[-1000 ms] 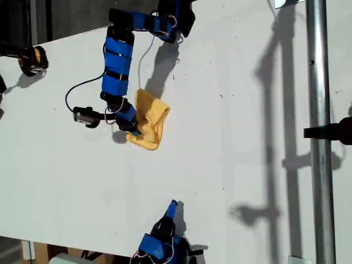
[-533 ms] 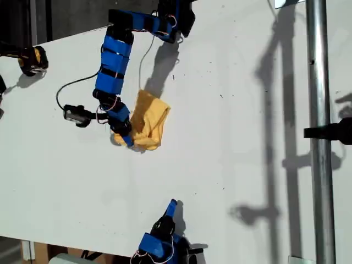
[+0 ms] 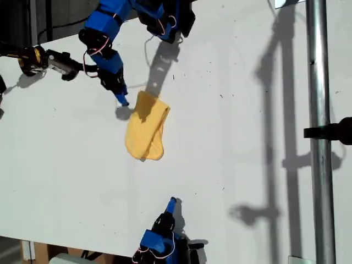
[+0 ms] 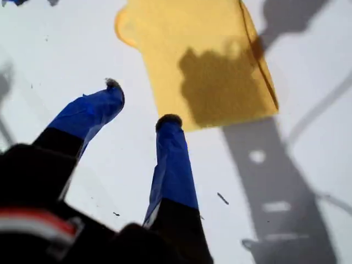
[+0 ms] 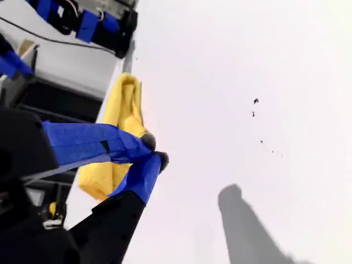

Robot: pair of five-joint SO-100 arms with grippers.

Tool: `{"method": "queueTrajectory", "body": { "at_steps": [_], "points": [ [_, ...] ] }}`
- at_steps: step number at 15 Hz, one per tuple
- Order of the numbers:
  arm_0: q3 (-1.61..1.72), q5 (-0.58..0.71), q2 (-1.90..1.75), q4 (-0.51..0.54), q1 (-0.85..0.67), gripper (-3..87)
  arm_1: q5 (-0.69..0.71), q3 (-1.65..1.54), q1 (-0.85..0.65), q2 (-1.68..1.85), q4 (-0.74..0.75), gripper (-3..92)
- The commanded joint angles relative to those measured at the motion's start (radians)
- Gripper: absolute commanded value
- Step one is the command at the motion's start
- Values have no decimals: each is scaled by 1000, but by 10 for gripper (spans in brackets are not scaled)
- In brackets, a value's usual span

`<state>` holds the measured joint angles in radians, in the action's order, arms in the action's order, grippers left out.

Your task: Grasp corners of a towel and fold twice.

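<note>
The folded towel [image 3: 146, 131] lies lengthwise toward my empty, parted first hand [image 3: 122, 102]; my second hand [image 3: 172, 204] is closed, empty.

A: First gripper [image 4: 140, 102]?
B: Jaws apart, nothing btwn them, tips pointing down at the table. Arm's at the exterior view's top left, elbow bent.
A: Second gripper [image 5: 155, 151]?
B: Tips together, empty. Arm low at the exterior view's bottom edge, gripper [image 3: 171, 204] pointing up-view.
</note>
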<state>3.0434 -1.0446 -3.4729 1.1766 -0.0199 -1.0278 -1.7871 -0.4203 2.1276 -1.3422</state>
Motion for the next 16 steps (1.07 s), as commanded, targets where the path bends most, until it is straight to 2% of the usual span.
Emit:
{"method": "queueTrajectory", "body": {
  "at_steps": [1, 3, 5, 8, 10, 12, 14, 16],
  "points": [
    [12, -15, -6, -41, -6, -4, -114, -282, 87, 337, -14, 138],
    [35, 29, -6, -94, 8, -4, -287, -598, 179, 667, -29, 116],
    [58, 23, -6, -137, 5, -4, -463, -851, 285, 1008, -117, 113],
    [77, -15, -6, -149, -17, -4, -575, -1040, 364, 1155, -133, 103],
    [77, -95, -6, -37, -32, -4, -601, -1127, 377, 1155, -117, 122],
    [78, -259, -6, 101, -54, -4, -512, -1109, 328, 1158, -143, 127],
    [77, 110, -3, 110, -49, -4, -476, -1114, 290, 1158, -147, 127],
    [77, 107, -3, 110, -55, -4, -476, -1114, 275, 1158, -147, 127]
  ]
}}
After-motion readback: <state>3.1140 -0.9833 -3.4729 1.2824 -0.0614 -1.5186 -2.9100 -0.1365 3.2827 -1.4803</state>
